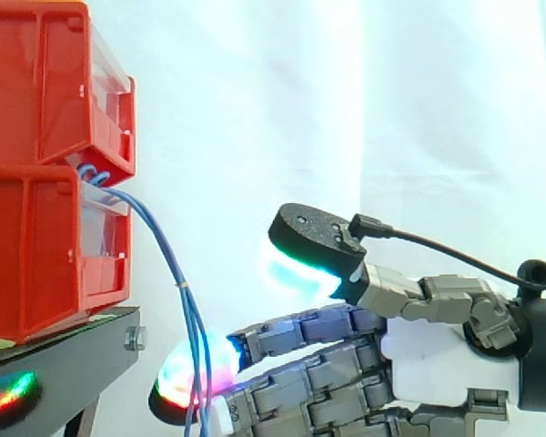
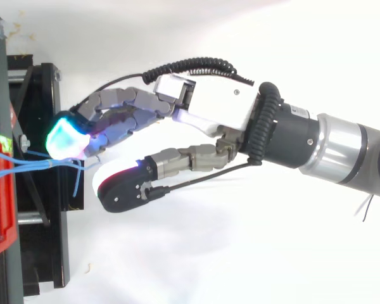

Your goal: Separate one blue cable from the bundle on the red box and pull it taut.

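Observation:
A bundle of thin blue cables (image 1: 168, 264) comes out between the two stacked red bins and hangs down past the black stand. From above, the blue cables (image 2: 25, 166) run from the red bin (image 2: 3, 221) out to my fingertips. My hand (image 1: 428, 364) reaches in from the right with its fingers stretched out nearly straight. A glowing fingertip (image 1: 187, 373) lies against the hanging cables, which cross in front of it. The thumb (image 1: 314, 241) stands well above the fingers, apart from the cables. In the top view the hand (image 2: 215, 104) points left, its lit fingertips (image 2: 66, 139) at the cables' outer end.
The upper red bin (image 1: 36, 91) sits on the lower red bin (image 1: 36, 264), both on the black stand (image 1: 73, 341) at the left. A white curtain hangs behind. The arm (image 2: 342, 149) enters from the right.

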You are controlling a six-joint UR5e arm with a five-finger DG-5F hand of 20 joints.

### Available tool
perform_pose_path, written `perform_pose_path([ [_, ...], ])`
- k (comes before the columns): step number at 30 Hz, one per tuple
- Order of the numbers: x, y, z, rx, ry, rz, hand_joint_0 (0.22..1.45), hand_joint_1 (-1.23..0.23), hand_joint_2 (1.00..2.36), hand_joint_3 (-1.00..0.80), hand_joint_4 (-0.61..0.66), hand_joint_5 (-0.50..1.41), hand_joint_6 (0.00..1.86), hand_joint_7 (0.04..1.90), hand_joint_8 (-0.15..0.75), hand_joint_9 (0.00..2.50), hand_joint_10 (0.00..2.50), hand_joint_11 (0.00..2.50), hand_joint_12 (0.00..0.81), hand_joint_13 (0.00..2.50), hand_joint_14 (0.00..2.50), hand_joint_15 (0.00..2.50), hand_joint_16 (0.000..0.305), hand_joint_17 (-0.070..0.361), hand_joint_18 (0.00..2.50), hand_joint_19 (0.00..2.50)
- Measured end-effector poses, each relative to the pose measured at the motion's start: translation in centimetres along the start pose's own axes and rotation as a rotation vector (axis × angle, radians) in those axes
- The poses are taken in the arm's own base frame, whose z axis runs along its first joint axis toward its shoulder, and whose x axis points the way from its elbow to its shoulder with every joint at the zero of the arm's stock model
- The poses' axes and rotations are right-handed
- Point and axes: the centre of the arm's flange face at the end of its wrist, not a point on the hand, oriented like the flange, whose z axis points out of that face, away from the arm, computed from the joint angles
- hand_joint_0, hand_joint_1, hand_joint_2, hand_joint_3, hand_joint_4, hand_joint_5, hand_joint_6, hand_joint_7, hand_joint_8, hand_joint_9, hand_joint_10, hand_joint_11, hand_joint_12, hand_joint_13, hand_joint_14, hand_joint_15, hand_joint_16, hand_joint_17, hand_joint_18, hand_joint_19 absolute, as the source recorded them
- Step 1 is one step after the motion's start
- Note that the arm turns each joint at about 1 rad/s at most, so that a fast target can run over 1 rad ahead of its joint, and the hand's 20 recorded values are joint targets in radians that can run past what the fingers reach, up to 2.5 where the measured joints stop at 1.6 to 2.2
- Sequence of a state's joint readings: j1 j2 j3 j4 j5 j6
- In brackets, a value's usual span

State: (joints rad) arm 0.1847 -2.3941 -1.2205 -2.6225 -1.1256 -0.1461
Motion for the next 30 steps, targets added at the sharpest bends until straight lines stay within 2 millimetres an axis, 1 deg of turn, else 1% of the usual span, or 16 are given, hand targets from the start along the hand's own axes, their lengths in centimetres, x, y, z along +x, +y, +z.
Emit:
perform_pose_path([
  [10, 0.9, 0.7, 0.2, -0.02, 0.029, 0.019, 0.54, -0.62, 1.0, -0.49, 0.27, -0.07, 0.5, 0.92, 0.208, 0.86, 0.0, 0.11, 0.309, 0.59, 0.01, 0.21, 0.054, 0.122, 0.33, 0.52],
  [18, 1.4, 1.8, 0.7, -0.038, 0.056, 0.056, 0.56, -0.63, 1.0, -0.47, 0.27, -0.06, 0.5, 0.98, 0.208, 0.89, 0.0, 0.12, 0.304, 0.61, 0.01, 0.22, 0.054, 0.12, 0.36, 0.54],
  [22, 1.5, 2.1, 0.9, -0.043, 0.058, 0.061, 0.56, -0.63, 1.0, -0.46, 0.25, -0.06, 0.5, 1.04, 0.204, 0.91, 0.01, 0.14, 0.302, 0.63, 0.01, 0.22, 0.053, 0.12, 0.37, 0.54],
  [30, 1.9, 3.0, 1.2, -0.06, 0.081, 0.067, 0.59, -0.65, 1.01, -0.43, 0.21, -0.04, 0.5, 1.22, 0.2, 0.92, 0.01, 0.16, 0.297, 0.64, 0.01, 0.24, 0.052, 0.117, 0.38, 0.55],
])
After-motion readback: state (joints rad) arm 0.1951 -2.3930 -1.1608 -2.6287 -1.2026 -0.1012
